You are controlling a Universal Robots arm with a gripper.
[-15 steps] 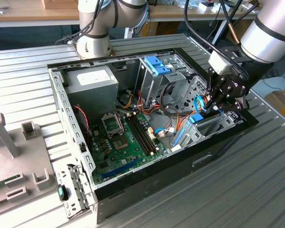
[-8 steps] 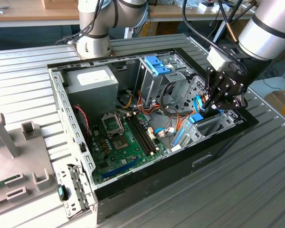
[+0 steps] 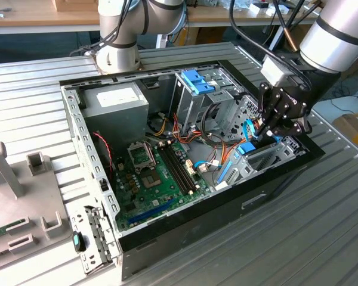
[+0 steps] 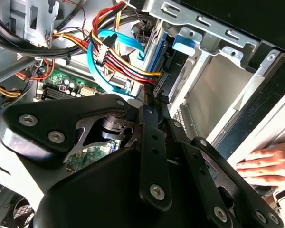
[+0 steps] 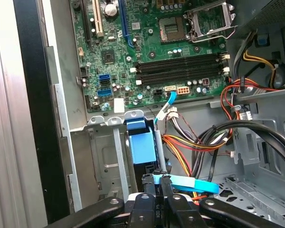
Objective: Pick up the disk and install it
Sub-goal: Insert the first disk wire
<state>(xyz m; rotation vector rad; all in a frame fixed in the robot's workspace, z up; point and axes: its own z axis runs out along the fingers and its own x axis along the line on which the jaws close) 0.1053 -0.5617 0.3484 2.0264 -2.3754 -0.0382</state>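
Exterior view
Gripper: your gripper (image 3: 266, 132) reaches down into the corner of the open computer case (image 3: 77, 128), right at the drive bay (image 3: 268, 158).
Disk: the blue-railed disk (image 3: 246, 149) sits on edge in that bay, directly below the gripper tips and apparently touching them.
Cables: a blue cable (image 3: 246, 128) loops just beside the gripper, on the motherboard side.
Surroundings: the motherboard (image 3: 158, 179) lies farther into the case from the gripper; the power supply (image 3: 114, 100) is well apart at the far corner; the case rests on your ribbed desk (image 3: 322, 238).

Second wrist view
Gripper state: the black fingers (image 4: 149, 142) stand narrow, drawn close together onto what looks like the disk's edge; the contact itself is hidden by the gripper body.
Wire bundle: red, orange and yellow wires (image 4: 128, 64) cross just ahead of the fingertips.
Person: a hand (image 4: 263, 164) rests outside the case wall, near the gripper.

First wrist view
Disk: its blue rail end (image 5: 143, 142) stands ahead of the gripper tips, down in the bay.
Flat cable: a blue ribbon (image 5: 190, 181) lies across the fingers.

Risks
Snag: the ribbon and wires could catch on the fingers and be tugged from their sockets.
Jam: if the disk is tilted in the bay, pressing could wedge it.
Hand: you should mind the hand so near the arm.
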